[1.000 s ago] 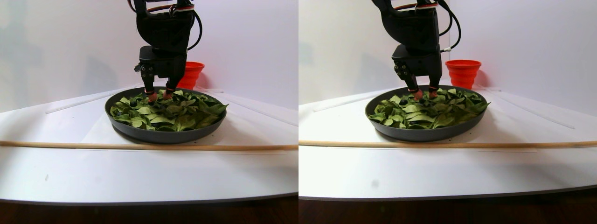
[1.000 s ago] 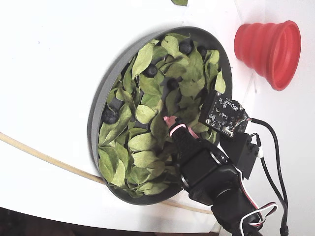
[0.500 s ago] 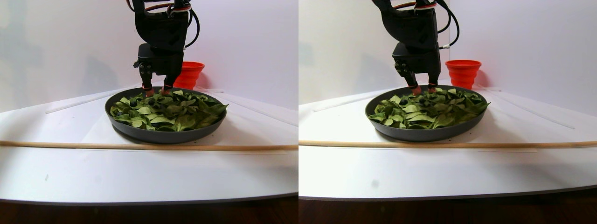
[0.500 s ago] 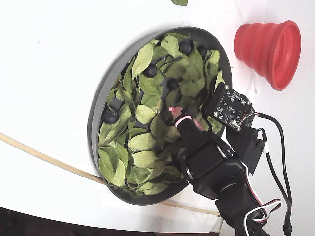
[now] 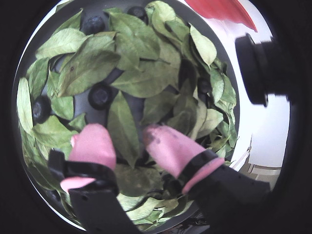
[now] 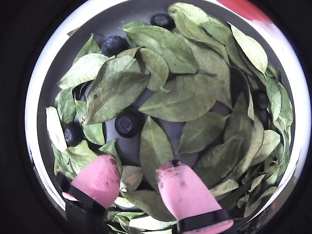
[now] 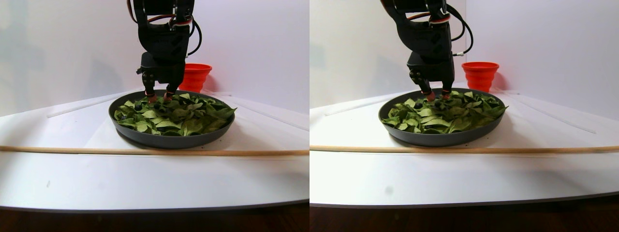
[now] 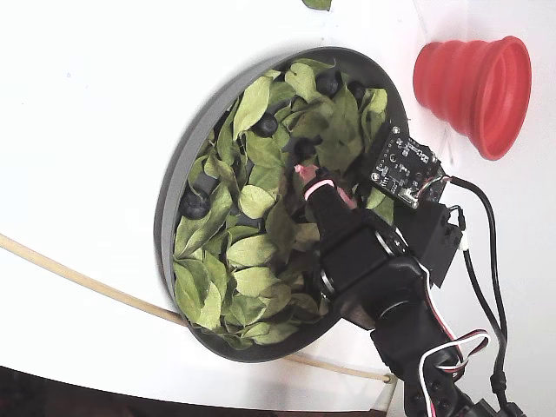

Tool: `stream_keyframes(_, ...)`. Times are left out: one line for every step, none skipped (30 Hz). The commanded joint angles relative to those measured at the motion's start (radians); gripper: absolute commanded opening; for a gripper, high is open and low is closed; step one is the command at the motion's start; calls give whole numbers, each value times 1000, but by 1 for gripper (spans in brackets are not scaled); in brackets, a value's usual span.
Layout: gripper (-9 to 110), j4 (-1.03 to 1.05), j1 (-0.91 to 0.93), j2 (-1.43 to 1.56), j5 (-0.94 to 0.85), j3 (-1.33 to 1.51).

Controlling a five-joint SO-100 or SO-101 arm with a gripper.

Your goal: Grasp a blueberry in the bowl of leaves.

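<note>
End effector (image 6: 139,178), pink-tipped fingers (image 5: 92,144) spread apart and empty, lowered into the bowl of leaves (image 8: 178,169) at the centre of the fixed view. In a wrist view, a blueberry (image 6: 128,123) lies just above the finger gap, partly ringed by leaves (image 6: 185,97); a long leaf lies between the fingertips. More berries sit at the upper rim (image 6: 113,45) and left edge. A red cup (image 8: 476,82) stands apart at upper right of the fixed view; a wooden rod (image 7: 145,151) crosses the tabletop (image 7: 145,183) before the bowl.
</note>
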Motion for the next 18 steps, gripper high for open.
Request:
stream_keyframes(15, -21, 0, 11, 6, -66)
stream_keyframes(15, -25, -2, 5, 8, -72)
stream_keyframes(15, -26, -3, -3, 11, -78)
stream_keyframes(15, -28, -3, -9, 12, -84)
stream_keyframes(15, -34, -5, -15, 14, -89)
stream_keyframes(16, -38, -6, -23, 18, -94)
stream_keyframes(16, -40, -6, -29, 20, -100)
stream_keyframes(16, -43, -8, -34, 20, -104)
stream_keyframes(16, -46, -9, -40, 21, -109)
stream_keyframes(16, -48, -11, -46, 23, -114)
stream_keyframes(16, -49, -12, -55, 26, -121)
stream_keyframes(16, -49, -14, -66, 28, -130)
stream_keyframes(16, -51, -15, -75, 28, -138)
stream_keyframes(16, -55, -15, -83, 28, -143)
stream_keyframes(16, -60, -15, -89, 28, -147)
stream_keyframes(16, -66, -15, -97, 28, -150)
stream_keyframes(16, -69, -15, -103, 29, -155)
stream_keyframes(16, -71, -15, -104, 29, -156)
